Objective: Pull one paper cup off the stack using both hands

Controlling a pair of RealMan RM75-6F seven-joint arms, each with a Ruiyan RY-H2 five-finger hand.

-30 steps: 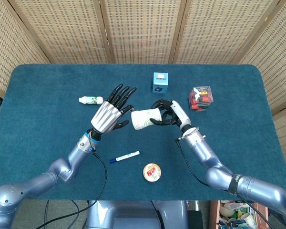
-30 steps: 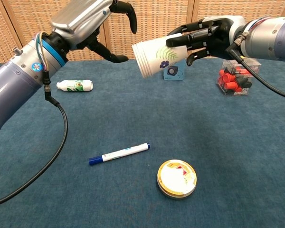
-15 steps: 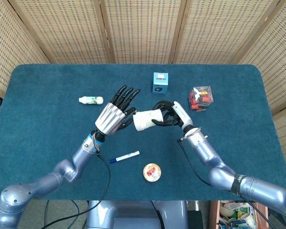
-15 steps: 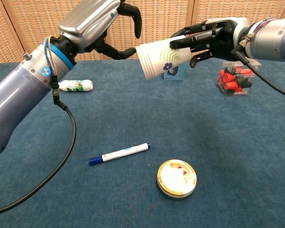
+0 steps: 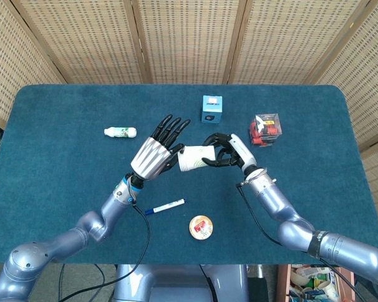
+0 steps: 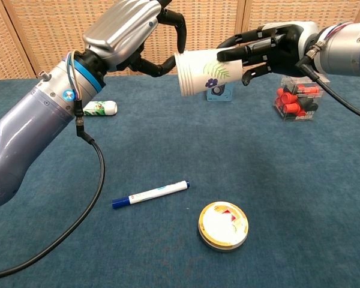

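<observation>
A stack of white paper cups (image 5: 192, 158) (image 6: 201, 72) with a blue flower print lies sideways in the air over the table's middle, rims pointing toward my left. My right hand (image 5: 223, 150) (image 6: 267, 48) grips the stack around its base end. My left hand (image 5: 154, 154) (image 6: 132, 33) is at the rim end with fingers spread. In the chest view one finger curls over the top of the rim and the thumb sits just under it. Whether they touch the rim is not clear.
On the blue table cloth (image 5: 63, 163) lie a white bottle (image 5: 120, 132) (image 6: 99, 108), a blue box (image 5: 211, 109) behind the cups, and a clear box of red pieces (image 5: 266, 129) (image 6: 297, 99). Near the front lie a blue-capped marker (image 5: 164, 207) (image 6: 150, 194) and a round tin (image 5: 201, 226) (image 6: 223, 225).
My left hand has moved right toward the stack, from a gap away to its finger and thumb bracketing the rim. The right hand and cups shifted slightly right.
</observation>
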